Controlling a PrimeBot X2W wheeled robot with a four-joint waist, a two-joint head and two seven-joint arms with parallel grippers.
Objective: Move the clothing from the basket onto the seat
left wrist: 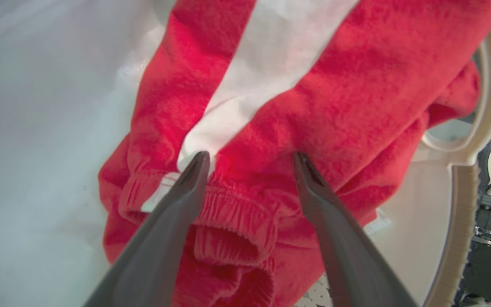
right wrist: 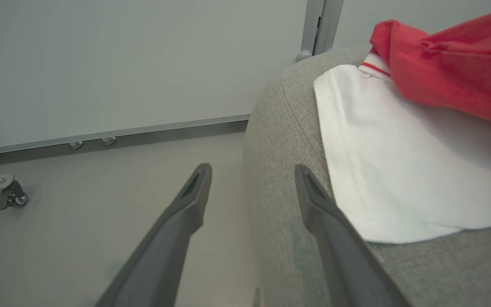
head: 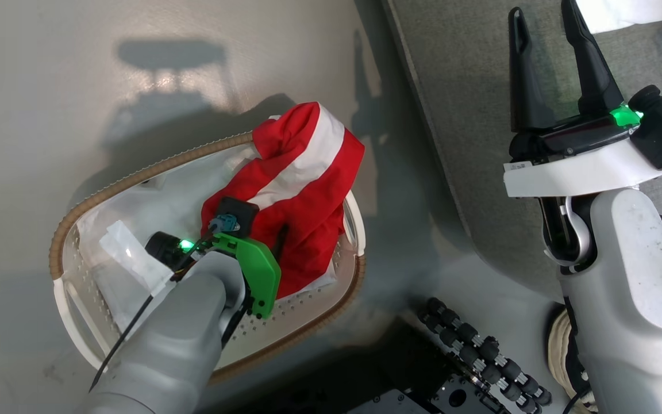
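Note:
A red garment with a broad white stripe, part of the clothing, lies bunched at the right end of the basket, reaching over its rim. My left arm reaches down into the basket. My left gripper is open, and its fingertips hover over the red fabric just above an elastic cuff, with nothing pinched. My right gripper stands open and empty above the grey seat. Beside my right gripper, another piece of clothing, white and red, lies on the seat.
The basket's white lining lies bare to the left of the garment. Pale floor surrounds the basket, which stands close to the seat's edge. My dark base with a row of rollers sits below. A castor and a wall rail show beyond the seat.

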